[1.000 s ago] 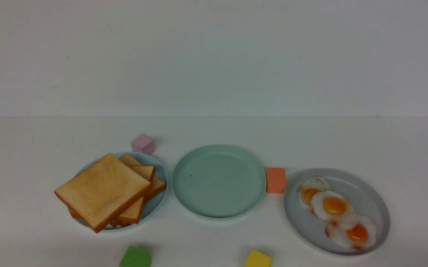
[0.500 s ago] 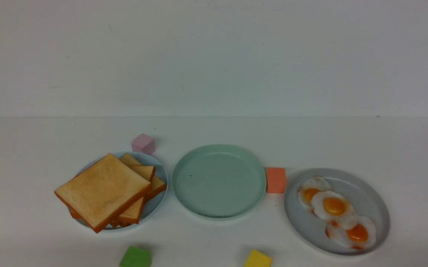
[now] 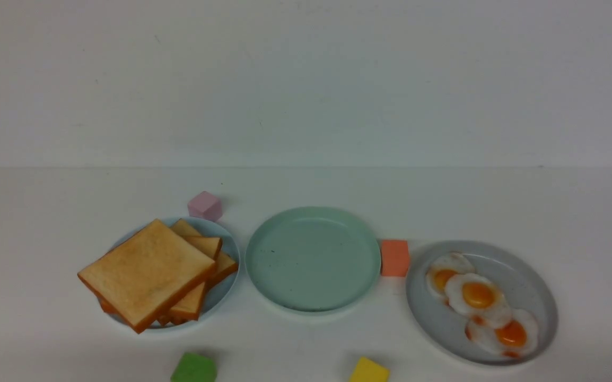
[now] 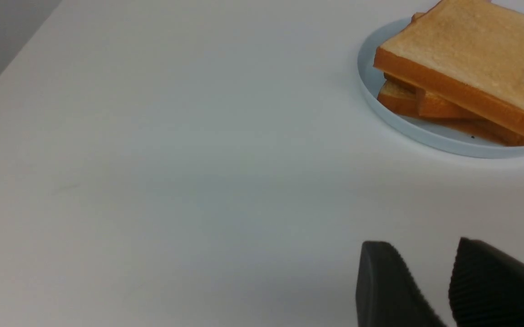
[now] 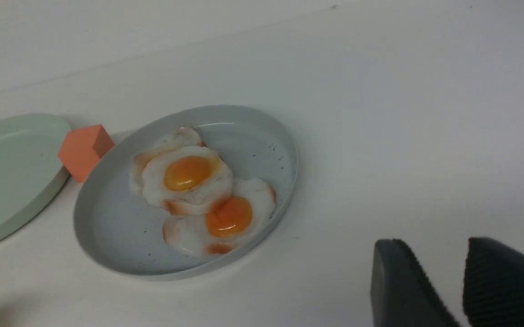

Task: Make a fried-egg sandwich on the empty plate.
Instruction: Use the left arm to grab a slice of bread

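The mint-green empty plate [image 3: 312, 258] sits mid-table with nothing on it; its edge also shows in the right wrist view [image 5: 7, 172]. No stacked sandwich is in view. A loose pile of toast slices [image 3: 147, 270] lies on a pale blue plate [image 3: 227, 245] to its left. Three fried eggs [image 3: 478, 294] lie overlapping on a grey speckled plate [image 3: 531, 284] to its right. My left gripper [image 4: 425, 247] is open and empty over bare table, short of the toast [image 4: 466, 59]. My right gripper [image 5: 434, 247] is open and empty, beside the eggs' plate [image 5: 121, 227]. Neither gripper shows in the front view.
A pink cube [image 3: 204, 206] stands behind the toast plate. An orange cube [image 3: 394, 258] sits between the mint and grey plates. A green cube [image 3: 193, 367] and a yellow cube [image 3: 368, 371] lie at the near edge. A white wall rises behind the table.
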